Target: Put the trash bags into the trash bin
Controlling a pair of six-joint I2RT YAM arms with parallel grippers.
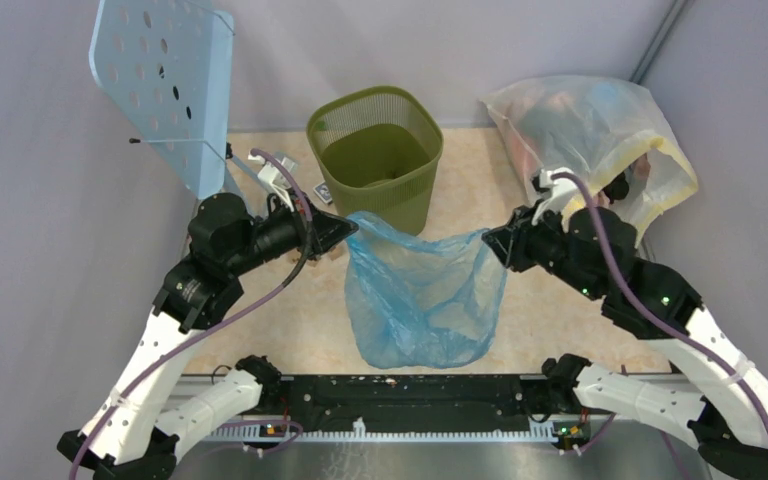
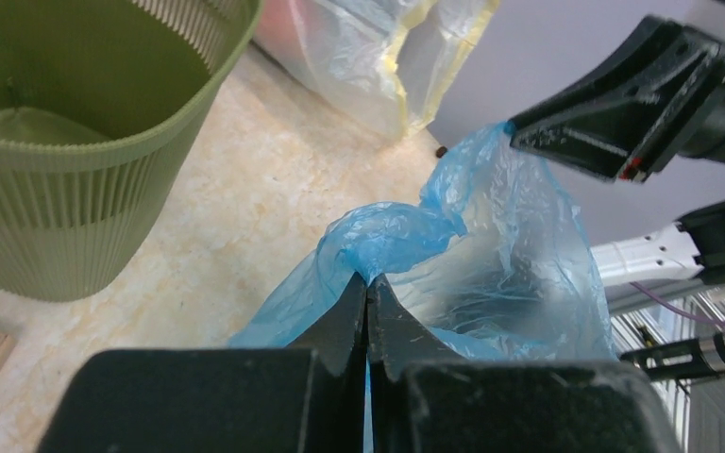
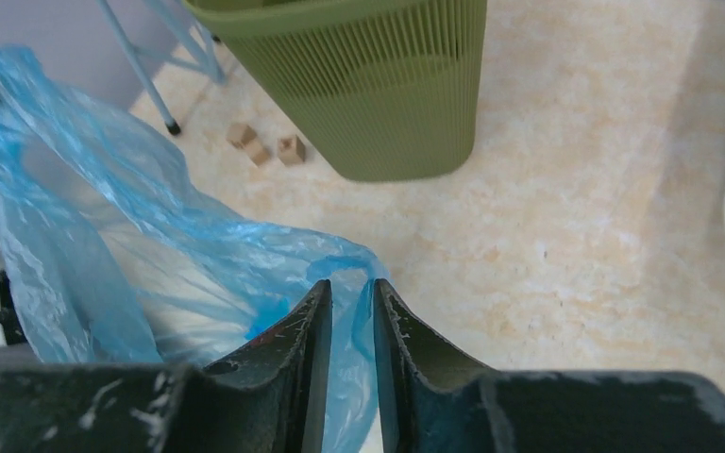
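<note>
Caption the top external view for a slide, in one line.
Left gripper and right gripper hold the light-blue trash bag stretched between them, just in front of the olive-green trash bin.

Trash bags: 1, light blue, in front of the bin.
Trash bin: 1, olive green.
Stuffed clear bag: 1, right of the bin.
Wooden blocks: 3, beside the bin's base.
Perforated blue panel: 1, left of the bin.
Grippers: 2, left gripper and right gripper.

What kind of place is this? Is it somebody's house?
Probably a robot lab booth, not a house: a left arm and right arm fixed to a table, plain grey walls close around, a bin and bag.
</note>
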